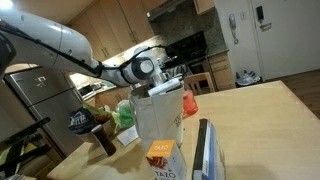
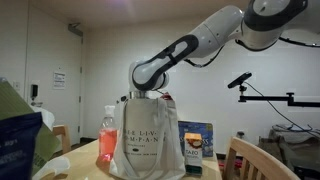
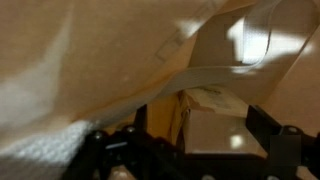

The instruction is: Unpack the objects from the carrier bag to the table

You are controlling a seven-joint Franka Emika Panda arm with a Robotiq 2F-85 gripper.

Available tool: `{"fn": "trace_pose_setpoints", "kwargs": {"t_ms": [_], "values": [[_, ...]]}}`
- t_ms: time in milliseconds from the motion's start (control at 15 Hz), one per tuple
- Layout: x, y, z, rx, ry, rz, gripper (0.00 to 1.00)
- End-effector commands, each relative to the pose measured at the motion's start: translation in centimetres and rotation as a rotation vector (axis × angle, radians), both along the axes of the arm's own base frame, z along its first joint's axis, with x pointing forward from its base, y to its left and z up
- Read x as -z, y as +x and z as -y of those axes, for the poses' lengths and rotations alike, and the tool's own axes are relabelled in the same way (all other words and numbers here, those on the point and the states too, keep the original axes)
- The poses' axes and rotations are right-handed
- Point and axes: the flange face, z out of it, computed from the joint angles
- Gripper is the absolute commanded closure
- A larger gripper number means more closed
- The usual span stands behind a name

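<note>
1. The end effector (image 2: 150, 94) is seen at the mouth of the carrier bag (image 2: 150, 145), which stands upright on the bench (image 1: 265, 115). Its fingers (image 3: 285, 142) are spread wide and nothing is held.
2. In the wrist view a pale boxy item (image 3: 215, 130) is glimpsed between the fingers, below a bag handle (image 3: 215, 72). What it is cannot be told.
3. An orange carton (image 1: 160, 152), a blue-and-white package (image 1: 205, 148) and a green leafy bundle (image 1: 125, 112) are already out on the bench beside the bag. The step in hand is therefore judged to be the reach for what is left inside.
4. The descent should be kept straight through the opening, so that the handle and the crinkled wall are not snagged or pushed inward.
5. The fingers should be closed only once the item sits squarely between them, and no bag film should be pinched with it.
6. The lift should be made vertically, lest the bag be tipped against the red-pink bottle (image 2: 108, 135) just beside it.
</note>
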Motion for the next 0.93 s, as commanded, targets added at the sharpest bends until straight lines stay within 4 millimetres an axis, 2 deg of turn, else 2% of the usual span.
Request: {"fn": "trace_pose_setpoints", "kwargs": {"t_ms": [0, 333, 867], "values": [[-0.5, 0.0, 1.2, 0.010, -0.016, 0.008, 0.00], [-1.1, -0.6, 0.3, 0.007, -0.033, -0.005, 0.00], [-0.6, -1.4, -2.1, -0.020, -0.050, -0.047, 0.00]]}}
